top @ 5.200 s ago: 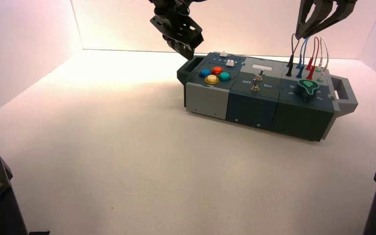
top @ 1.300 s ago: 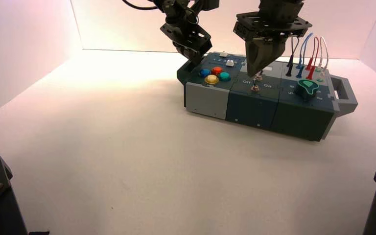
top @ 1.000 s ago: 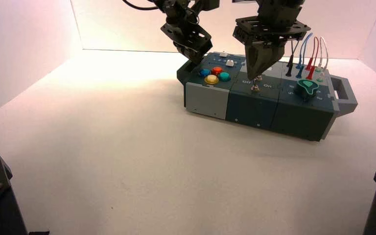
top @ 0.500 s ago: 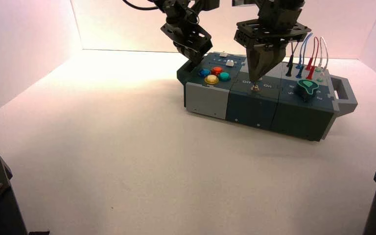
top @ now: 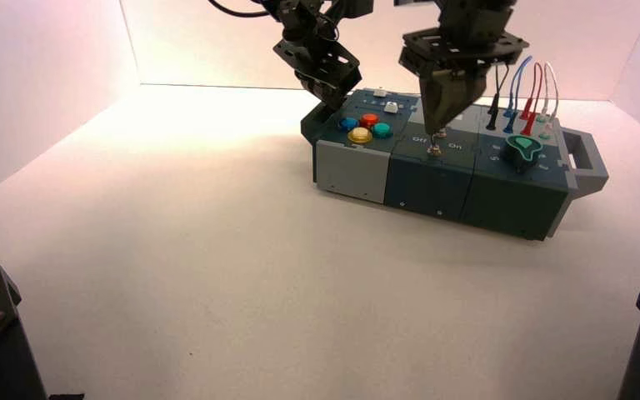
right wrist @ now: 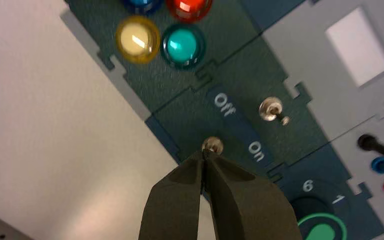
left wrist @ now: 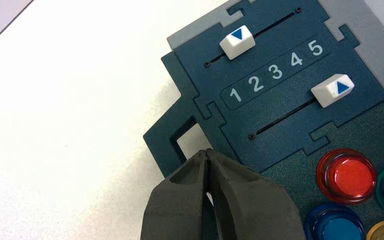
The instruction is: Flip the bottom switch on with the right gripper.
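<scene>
The bottom switch (right wrist: pixel 213 145) is a small silver toggle on the dark teal middle panel, beside the white "Off" (right wrist: pixel 224 104) and "On" (right wrist: pixel 256 150) lettering. My right gripper (right wrist: pixel 206 153) is shut, and its pointed tips sit right at the toggle's nut, partly covering the lever. In the high view the right gripper (top: pixel 439 125) points down over the bottom switch (top: pixel 435 151). A second silver toggle (right wrist: pixel 271 109) stands farther back. My left gripper (left wrist: pixel 207 151) is shut and empty, hovering over the box's left handle (left wrist: pixel 166 131).
Yellow (right wrist: pixel 137 39), teal (right wrist: pixel 182 46) and red (left wrist: pixel 345 175) buttons lie left of the switches. Two white sliders (left wrist: pixel 237 41) sit at the back left. A green knob (top: pixel 523 148) and coloured wires (top: pixel 530 104) are on the right of the box.
The right gripper dipped toward the bottom switch half a second ago and has since lifted slightly. The left gripper has held still.
</scene>
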